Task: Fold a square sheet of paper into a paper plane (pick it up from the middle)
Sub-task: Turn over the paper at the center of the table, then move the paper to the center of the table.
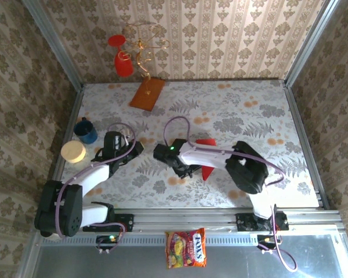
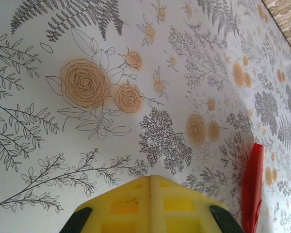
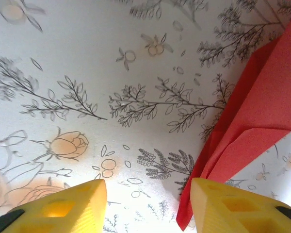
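The bench (image 1: 267,116), covered in a floral cloth, carried the work area, with both arms reaching onto its near half. The orange-brown board (image 1: 147,92) lay at the far edge, well apart from the work. The paper plane (image 3: 262,107) lay flat on the bench near its middle, partly under the right arm's forearm. It was already a narrow red dart with layered flaps and a sharp tip pointing toward the near edge. On that evidence the folding was judged largely or wholly done. What appeared to be left was any final creasing and the pick-up from the middle. The right end effector (image 3: 148,204) was released, fingers apart and low over the cloth, with the plane's edge just beside one finger and nothing held. The left end effector (image 2: 150,194) was clenched, pads together on nothing, with the plane well off to its side. The candy bag (image 1: 185,248) lay off the bench in front of the arm bases. As to containers, the contents of the blue mug (image 1: 86,131) at the left edge could not be made out. The red goblet (image 1: 123,61) hung upside down on a gold wire stand (image 1: 144,43).
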